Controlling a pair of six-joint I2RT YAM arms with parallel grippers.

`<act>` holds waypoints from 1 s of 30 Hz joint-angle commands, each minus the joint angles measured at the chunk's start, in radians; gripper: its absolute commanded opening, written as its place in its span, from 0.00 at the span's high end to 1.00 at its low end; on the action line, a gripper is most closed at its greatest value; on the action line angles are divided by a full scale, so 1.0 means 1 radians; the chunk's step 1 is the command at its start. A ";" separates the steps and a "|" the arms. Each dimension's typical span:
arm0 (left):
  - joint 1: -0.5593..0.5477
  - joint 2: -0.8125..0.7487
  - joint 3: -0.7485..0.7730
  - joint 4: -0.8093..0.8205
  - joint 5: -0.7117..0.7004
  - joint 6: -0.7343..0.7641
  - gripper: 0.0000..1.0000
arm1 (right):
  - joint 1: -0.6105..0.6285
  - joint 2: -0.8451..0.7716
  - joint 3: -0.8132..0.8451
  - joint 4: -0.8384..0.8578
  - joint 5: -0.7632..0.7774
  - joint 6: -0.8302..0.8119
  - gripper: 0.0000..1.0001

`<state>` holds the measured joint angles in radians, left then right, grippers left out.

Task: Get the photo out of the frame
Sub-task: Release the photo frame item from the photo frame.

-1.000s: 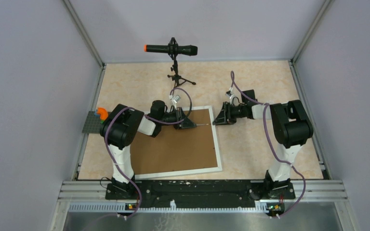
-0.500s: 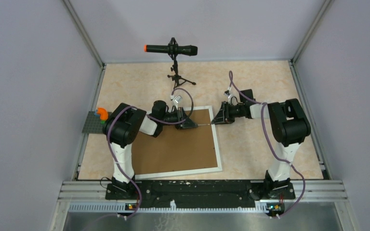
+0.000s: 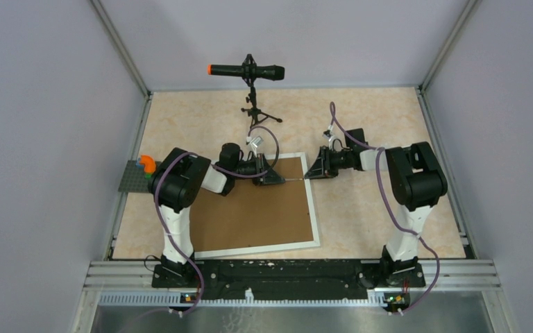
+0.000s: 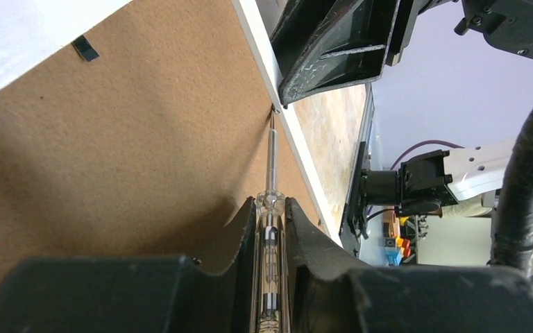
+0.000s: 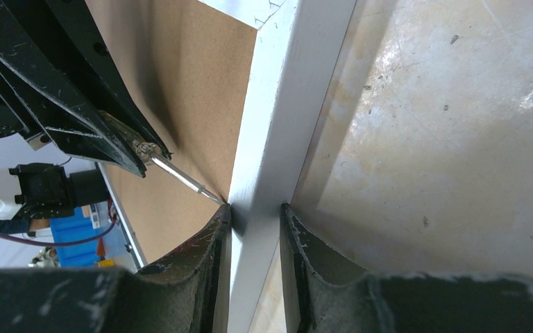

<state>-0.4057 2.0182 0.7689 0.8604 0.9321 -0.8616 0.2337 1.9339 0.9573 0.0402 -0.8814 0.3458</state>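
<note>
1. Finds the frame [image 3: 264,248] back-up on the table [image 3: 361,125], brown backing board [image 3: 257,208] uppermost; keeps the photo under that board, unseen in every view
2. Clamps the left gripper [image 4: 271,208] tight on a clear-handled screwdriver [image 4: 271,156], shaft aimed at 3 o'clock in the top view, tip set in the seam between the board and the frame's right rail
3. Straddles that same rail with the right gripper [image 5: 253,215], reaching from 3 o'clock toward 9, fingers [image 5: 208,236] pressed on both sides of the white rail, directly opposite the tip
4. Runs the rail roughly 12 to 6 o'clock, crosswise to both tools; places the left arm nearer the board, forearm low over the frame, and the right forearm level beside it
5. By judgement, calls next for prying the board's edge up at the tip while the right grip pins the rail
</note>
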 commanded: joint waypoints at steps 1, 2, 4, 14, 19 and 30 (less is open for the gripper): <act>-0.062 0.051 0.043 0.008 -0.082 0.019 1.00 | 0.067 0.066 -0.001 -0.006 0.094 -0.029 0.93; -0.067 0.055 0.045 0.018 -0.082 0.014 1.00 | 0.067 0.069 0.000 -0.004 0.096 -0.027 0.94; -0.076 0.060 0.054 0.023 -0.087 0.010 1.00 | 0.072 0.075 -0.001 -0.005 0.101 -0.025 0.97; -0.133 0.011 0.144 0.001 -0.113 0.017 1.00 | 0.098 0.090 0.003 -0.014 0.135 -0.029 1.00; -0.198 -0.082 0.211 -0.181 -0.164 0.165 1.00 | 0.098 0.091 0.005 -0.023 0.148 -0.030 1.00; -0.271 -0.133 0.417 -0.509 -0.278 0.341 1.00 | 0.095 0.090 0.030 -0.039 0.168 -0.034 1.00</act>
<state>-0.5343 1.9129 1.0439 0.2790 0.6746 -0.6029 0.2253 1.9381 1.0069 0.0353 -0.7818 0.3565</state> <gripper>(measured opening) 0.225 0.260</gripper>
